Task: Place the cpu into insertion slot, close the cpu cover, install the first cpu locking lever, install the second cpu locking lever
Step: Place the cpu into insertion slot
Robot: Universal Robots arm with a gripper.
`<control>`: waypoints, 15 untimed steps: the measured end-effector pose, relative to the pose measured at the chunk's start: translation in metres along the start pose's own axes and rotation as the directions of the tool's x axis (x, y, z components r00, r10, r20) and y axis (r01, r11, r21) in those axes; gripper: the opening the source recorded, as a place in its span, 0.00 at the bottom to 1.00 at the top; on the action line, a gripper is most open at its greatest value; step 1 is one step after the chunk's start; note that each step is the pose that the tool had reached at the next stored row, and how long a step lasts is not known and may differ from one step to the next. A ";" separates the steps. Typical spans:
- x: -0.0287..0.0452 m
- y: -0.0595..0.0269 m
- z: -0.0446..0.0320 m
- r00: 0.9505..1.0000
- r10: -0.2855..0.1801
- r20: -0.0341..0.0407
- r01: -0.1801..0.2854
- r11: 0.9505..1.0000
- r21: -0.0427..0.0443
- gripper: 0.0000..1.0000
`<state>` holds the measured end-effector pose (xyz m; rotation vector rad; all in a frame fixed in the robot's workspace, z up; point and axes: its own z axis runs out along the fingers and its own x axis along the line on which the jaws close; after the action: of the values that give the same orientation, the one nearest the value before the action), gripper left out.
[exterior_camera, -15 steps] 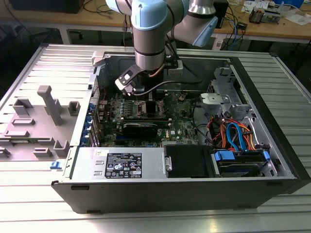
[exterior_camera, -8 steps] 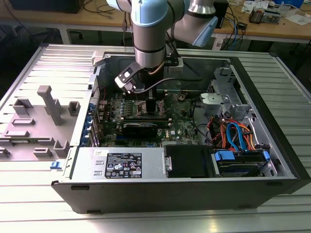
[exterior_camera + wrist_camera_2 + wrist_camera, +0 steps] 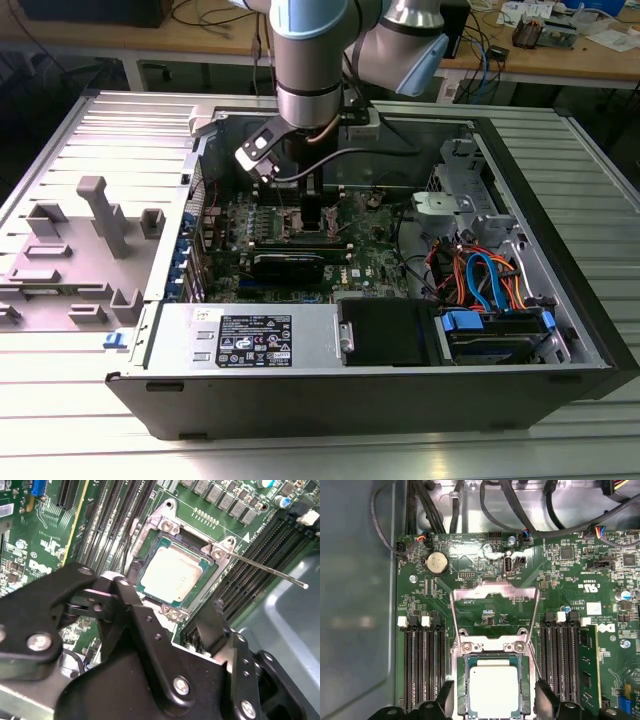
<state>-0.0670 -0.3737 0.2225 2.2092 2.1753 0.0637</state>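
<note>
Silver-grey square cpu (image 3: 494,690) sits in the dark-rimmed square insertion slot (image 3: 462,680), straddled by the black end effector (image 3: 494,705), spread and empty; beyond it the dull silver cpu cover (image 3: 495,585) stands open, likely needing a push down

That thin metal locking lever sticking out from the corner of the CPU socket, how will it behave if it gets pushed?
The locking lever is a long thin rod held at one end beside the insertion slot, so it will probably flex and spring back rather than stay stiff. Its narrow, smooth-looking shaft seems apt to slip off a flat finger.
</note>
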 end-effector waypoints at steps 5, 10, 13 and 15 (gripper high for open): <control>0.0000 0.0002 -0.0004 1.000 0.000 0.000 0.000 1.000 0.001 0.48; 0.0000 0.0002 -0.0004 1.000 -0.003 0.000 0.003 1.000 0.001 0.18; 0.0000 0.0002 -0.0004 1.000 -0.003 0.000 0.003 1.000 0.001 0.11; 0.0000 0.0002 -0.0004 1.000 -0.003 0.000 0.003 1.000 0.001 0.11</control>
<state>-0.0668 -0.3737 0.2229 2.2063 2.1785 0.0627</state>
